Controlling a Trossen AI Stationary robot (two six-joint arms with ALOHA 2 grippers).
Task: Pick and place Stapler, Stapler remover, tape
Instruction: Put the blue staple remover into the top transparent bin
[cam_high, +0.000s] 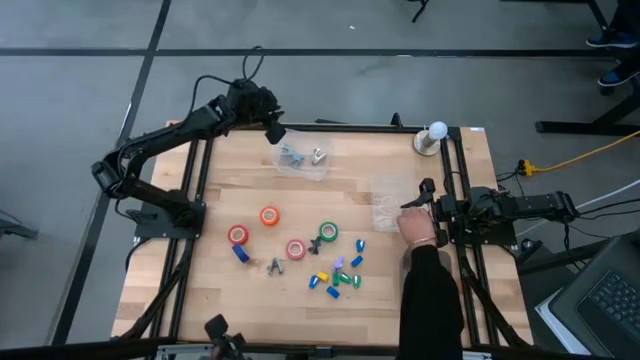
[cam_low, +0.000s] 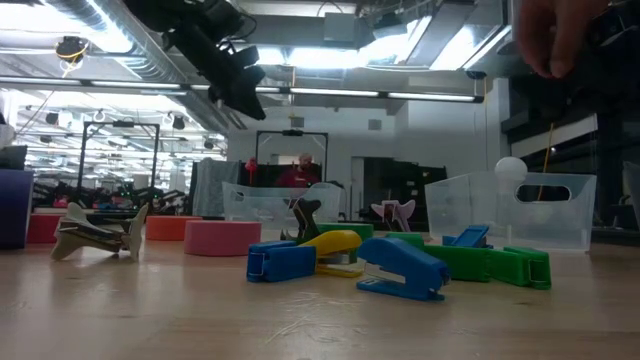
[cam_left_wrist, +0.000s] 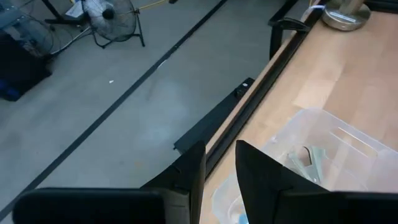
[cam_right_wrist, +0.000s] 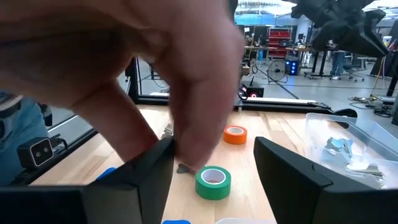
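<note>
- Tape rolls (cam_high: 268, 216) and small staplers (cam_high: 338, 278) lie loose mid-table (cam_high: 480, 300), near the front.
- Clear bin (cam_high: 303, 160) at the back holds grey removers (cam_left_wrist: 313, 163).
- Left gripper (cam_high: 277, 133) hovers over the bin, fingers slightly apart, empty.
- Right gripper (cam_right_wrist: 214, 163) spread at the right edge; a person's hand (cam_high: 417, 226) touches it.

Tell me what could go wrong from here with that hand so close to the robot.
1. A person's hand rests right at the right tool, whose jaws stand open; any closing or move could pinch fingers.
2. The left tool hangs at the edge of the clear bin; dropping lower could knock it.
</note>
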